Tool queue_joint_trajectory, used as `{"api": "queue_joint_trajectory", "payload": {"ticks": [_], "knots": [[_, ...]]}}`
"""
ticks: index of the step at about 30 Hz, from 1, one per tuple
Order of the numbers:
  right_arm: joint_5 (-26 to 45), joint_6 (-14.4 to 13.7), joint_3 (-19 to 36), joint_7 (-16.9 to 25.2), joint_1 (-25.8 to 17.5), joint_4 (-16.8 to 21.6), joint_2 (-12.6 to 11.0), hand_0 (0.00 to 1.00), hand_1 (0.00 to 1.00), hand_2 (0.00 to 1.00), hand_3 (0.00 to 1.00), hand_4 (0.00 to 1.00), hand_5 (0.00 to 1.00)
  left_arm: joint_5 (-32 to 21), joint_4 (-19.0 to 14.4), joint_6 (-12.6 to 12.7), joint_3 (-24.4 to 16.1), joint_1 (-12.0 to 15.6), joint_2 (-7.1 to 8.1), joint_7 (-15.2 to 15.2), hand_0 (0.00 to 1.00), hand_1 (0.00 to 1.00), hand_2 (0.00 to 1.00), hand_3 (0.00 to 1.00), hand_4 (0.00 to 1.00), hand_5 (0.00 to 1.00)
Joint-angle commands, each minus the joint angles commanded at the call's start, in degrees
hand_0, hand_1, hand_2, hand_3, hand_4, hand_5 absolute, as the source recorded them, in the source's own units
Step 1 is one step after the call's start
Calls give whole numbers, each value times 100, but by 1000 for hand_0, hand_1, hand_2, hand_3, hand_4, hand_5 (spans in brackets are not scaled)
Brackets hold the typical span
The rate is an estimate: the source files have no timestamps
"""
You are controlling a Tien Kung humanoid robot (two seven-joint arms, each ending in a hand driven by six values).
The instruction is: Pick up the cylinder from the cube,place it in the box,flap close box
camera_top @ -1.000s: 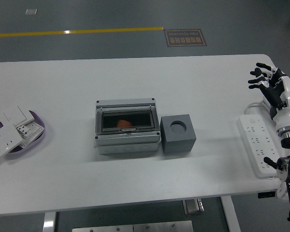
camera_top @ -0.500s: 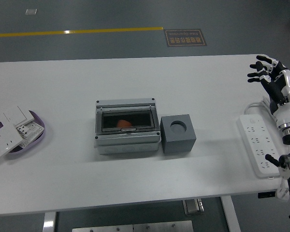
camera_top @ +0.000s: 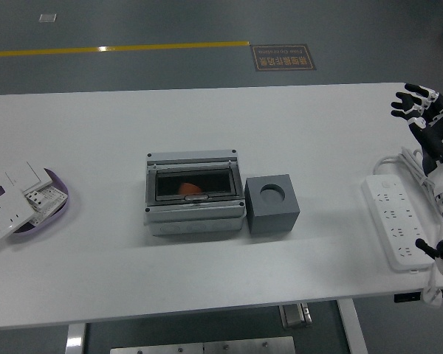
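Observation:
A grey box (camera_top: 195, 219) sits mid-table with its dark see-through flap down. Through the flap I see an orange cylinder (camera_top: 190, 189) lying inside. Right beside the box stands a grey cube (camera_top: 272, 204) with an empty round hole in its top. My right hand (camera_top: 421, 112) hovers at the table's far right edge, fingers spread and holding nothing, far from the box and cube. The left arm does not show.
A white power strip (camera_top: 395, 221) with its cable lies at the right edge under my right arm. A purple dish (camera_top: 59, 214) holding several white switch and socket plates sits at the left edge.
My right hand has drawn back to the right and slightly up, away from the table's middle. Box, cube and cylinder have not moved.

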Motion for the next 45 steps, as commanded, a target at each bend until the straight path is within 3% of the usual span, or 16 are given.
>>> {"api": "queue_joint_trajectory", "payload": {"ticks": [45], "knots": [[8, -46, -118, 49, -19, -30, 36, 711, 666, 675, 673, 751, 251, -11, 0, 6, -14, 11, -3, 5, 637, 666, 582, 639, 715, 285]]}}
